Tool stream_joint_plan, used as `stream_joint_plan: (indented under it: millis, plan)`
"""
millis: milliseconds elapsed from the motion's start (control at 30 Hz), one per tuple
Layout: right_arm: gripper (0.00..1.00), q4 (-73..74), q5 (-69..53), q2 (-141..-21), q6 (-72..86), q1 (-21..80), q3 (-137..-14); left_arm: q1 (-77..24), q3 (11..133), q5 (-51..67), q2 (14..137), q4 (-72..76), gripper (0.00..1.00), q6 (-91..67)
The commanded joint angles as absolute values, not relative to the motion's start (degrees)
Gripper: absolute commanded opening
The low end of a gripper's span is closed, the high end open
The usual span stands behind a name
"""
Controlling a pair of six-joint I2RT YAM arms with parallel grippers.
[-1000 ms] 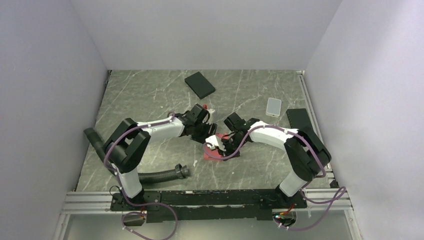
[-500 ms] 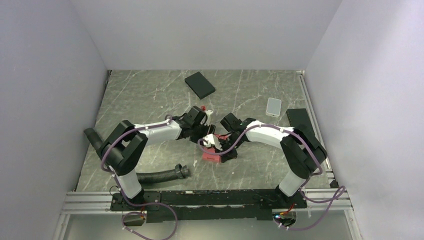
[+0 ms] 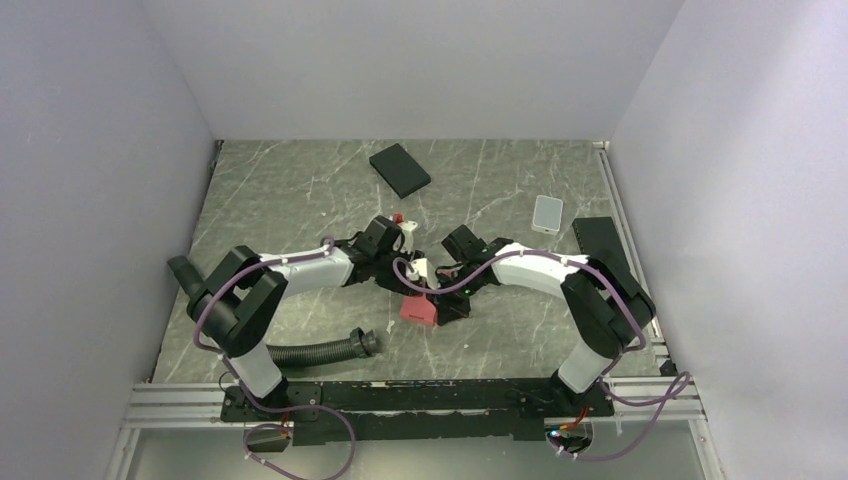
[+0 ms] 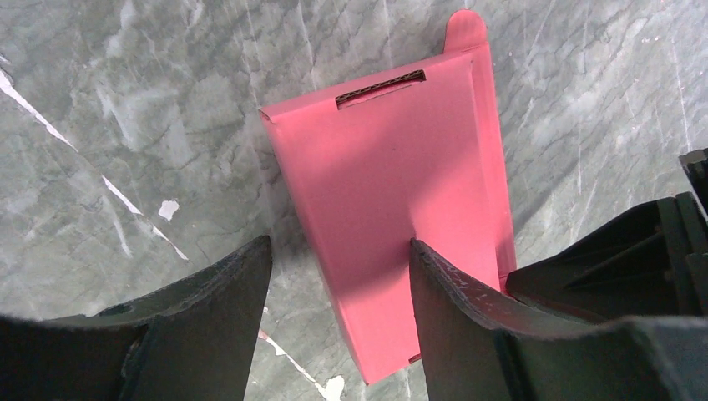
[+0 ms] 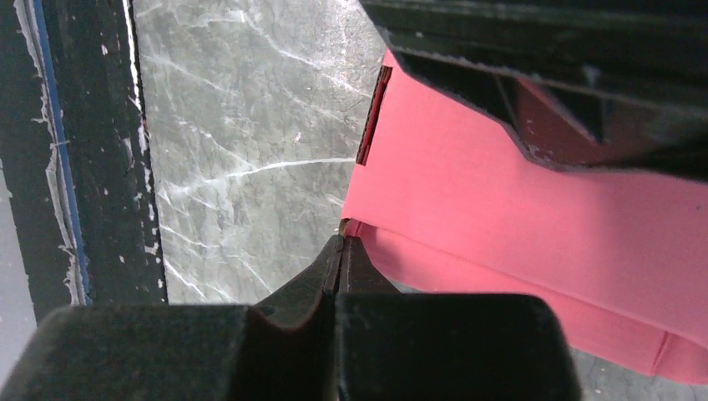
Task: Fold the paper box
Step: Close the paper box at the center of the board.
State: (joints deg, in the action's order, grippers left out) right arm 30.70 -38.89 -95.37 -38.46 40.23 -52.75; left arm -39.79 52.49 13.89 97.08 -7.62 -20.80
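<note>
Kept in about the same place over the last second, the box [image 3: 417, 309] is now seen as a paler, seemingly tilted panel, and both wrists have been swung in closer over it.

The left gripper [image 4: 338, 249] is held well open, with nothing gripped. The box lies on the table [image 4: 125, 125] between and beyond its jaws, and one finger [image 4: 467, 317] overlaps the panel's near right edge. It is judged to be placed there so the panel can be steadied or pressed while a fold is worked from the other side.

The right gripper [image 5: 341, 246] is shown with jaws shut tight, their tips set against a corner of the box just below the slot [image 5: 373, 117]. It appears to be poised to push or lift that edge. Whether a sliver of flap is nipped between the tips cannot be told.

At the end farthest from the left jaws, a rounded tab [image 4: 465, 25] is left untucked beside the slot, so the folding is judged unfinished.

Much is hidden. The box's near end is cut off behind the left fingers, the top of the right wrist view is blocked by the left gripper, and from overhead both sets of fingertips are masked by wrists and cable.
</note>
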Motion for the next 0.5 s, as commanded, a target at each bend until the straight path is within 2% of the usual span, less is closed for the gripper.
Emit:
stream_joint_plan:
  millis: [0, 467]
  plan:
    - [0.00, 27.77, -43.11, -91.80, -32.85, 39.99, -51.56, -38.46, 49.70, 11.01, 96.78, -10.24, 0.65, -19.04]
    - [0.00, 31.59, -45.12, -96.80, -33.59, 41.15, -55.24, -36.69, 48.00, 12.58, 96.06, -7.61, 0.65, -19.23]
